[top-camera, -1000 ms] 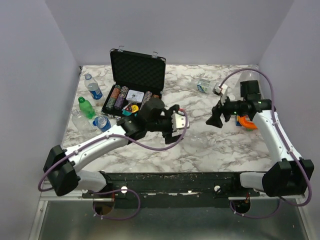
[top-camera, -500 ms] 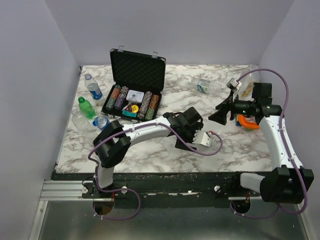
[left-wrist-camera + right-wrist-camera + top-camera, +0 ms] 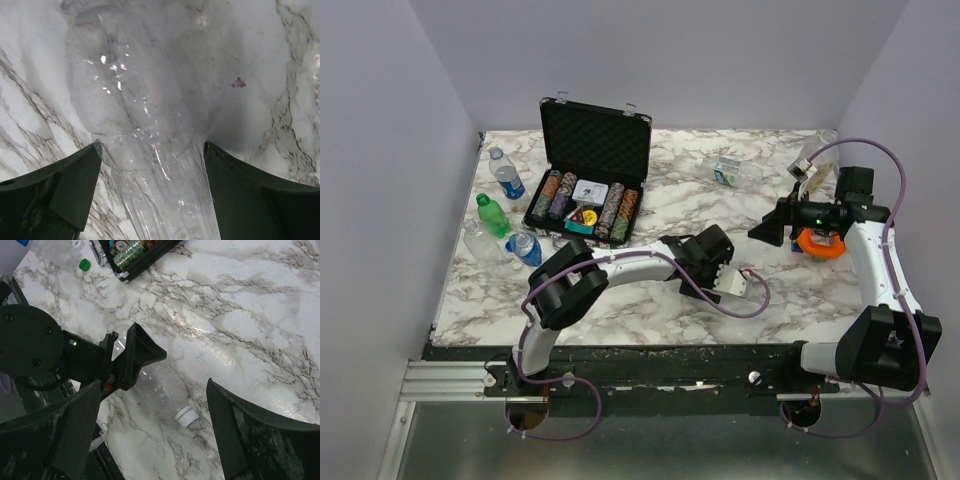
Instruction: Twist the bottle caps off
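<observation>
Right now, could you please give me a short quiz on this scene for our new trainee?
1. True or false: the clear bottle that the left pincer straddles stands upright.
2. What colour is that bottle's cap?
3. The poker chip case is: A open, B shut, C upside down.
Key: 1 false, it lies on its side; 2 white; 3 A.
</observation>
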Action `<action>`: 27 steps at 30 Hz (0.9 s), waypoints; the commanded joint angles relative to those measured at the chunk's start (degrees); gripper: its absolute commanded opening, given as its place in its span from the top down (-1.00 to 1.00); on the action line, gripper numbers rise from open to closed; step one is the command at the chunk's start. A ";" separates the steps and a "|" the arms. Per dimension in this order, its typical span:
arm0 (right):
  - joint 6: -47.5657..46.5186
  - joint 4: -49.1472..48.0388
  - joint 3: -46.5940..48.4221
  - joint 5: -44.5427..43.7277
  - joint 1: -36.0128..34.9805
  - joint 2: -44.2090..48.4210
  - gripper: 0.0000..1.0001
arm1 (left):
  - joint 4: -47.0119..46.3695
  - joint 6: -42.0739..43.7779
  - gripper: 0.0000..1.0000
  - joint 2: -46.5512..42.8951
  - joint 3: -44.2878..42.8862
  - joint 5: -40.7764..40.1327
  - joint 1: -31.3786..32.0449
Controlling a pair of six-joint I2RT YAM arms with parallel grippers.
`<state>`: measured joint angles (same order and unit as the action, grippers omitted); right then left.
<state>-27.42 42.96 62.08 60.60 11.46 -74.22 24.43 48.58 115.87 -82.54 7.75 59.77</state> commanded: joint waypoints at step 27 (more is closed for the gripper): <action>-7.46 2.57 -0.03 2.86 1.37 2.75 -0.85 | -12.64 -14.03 0.85 -25.59 21.44 -7.75 1.40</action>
<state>-30.63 44.18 62.08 61.10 12.14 -75.11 15.38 37.32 98.80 -65.54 0.01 61.47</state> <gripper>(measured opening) 0.925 0.469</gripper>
